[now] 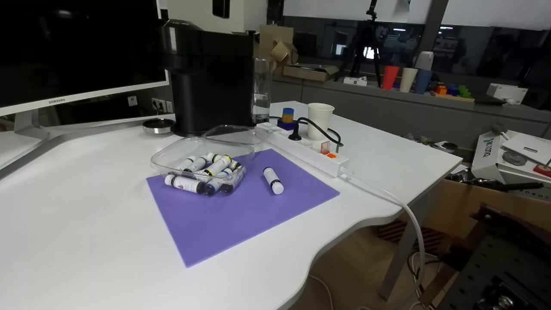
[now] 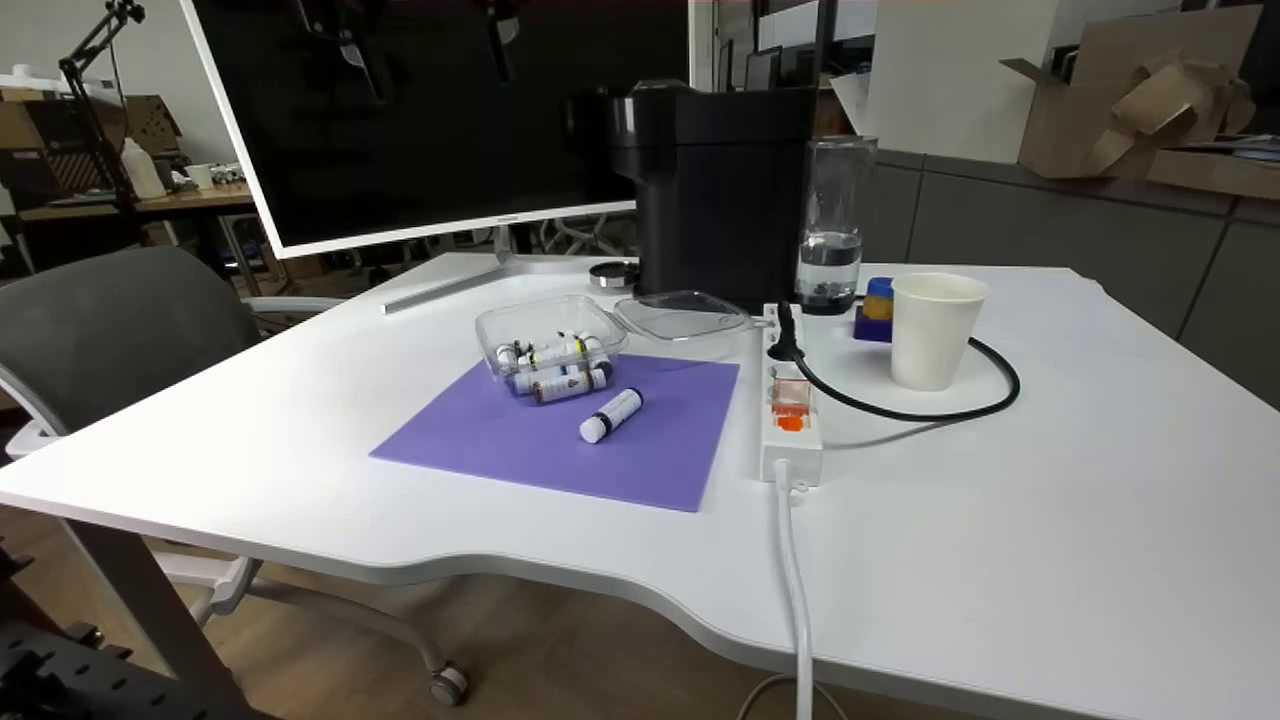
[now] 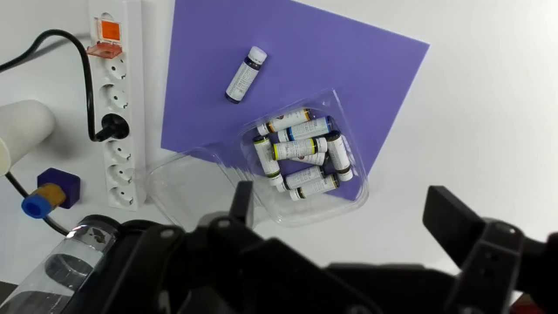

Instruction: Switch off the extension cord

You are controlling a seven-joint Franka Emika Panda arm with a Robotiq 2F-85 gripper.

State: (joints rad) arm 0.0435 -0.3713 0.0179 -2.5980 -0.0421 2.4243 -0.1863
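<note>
The extension cord is a narrow white power strip point(image 1: 297, 148) lying on the table; it shows in an exterior view point(image 2: 775, 440) and at left in the wrist view point(image 3: 137, 104). Its orange switch point(image 3: 110, 30) is near the cable end, beside a raised clear-red cover point(image 3: 104, 50). I cannot tell the switch's position. One black plug point(image 3: 115, 126) sits in a socket. The white cable point(image 2: 795, 575) hangs over the table edge. My gripper point(image 3: 342, 196) is open and empty, high above the table and away from the strip; its fingertips show at the top of an exterior view point(image 2: 440, 85).
A purple mat point(image 1: 241, 224) lies beside the strip, with a loose bottle point(image 1: 273, 180) and a clear container point(image 3: 322, 213) of small bottles. A paper cup point(image 2: 935, 335), a small block point(image 2: 873, 328), a black coffee machine point(image 2: 720, 200) and its water tank point(image 2: 830, 250) stand nearby.
</note>
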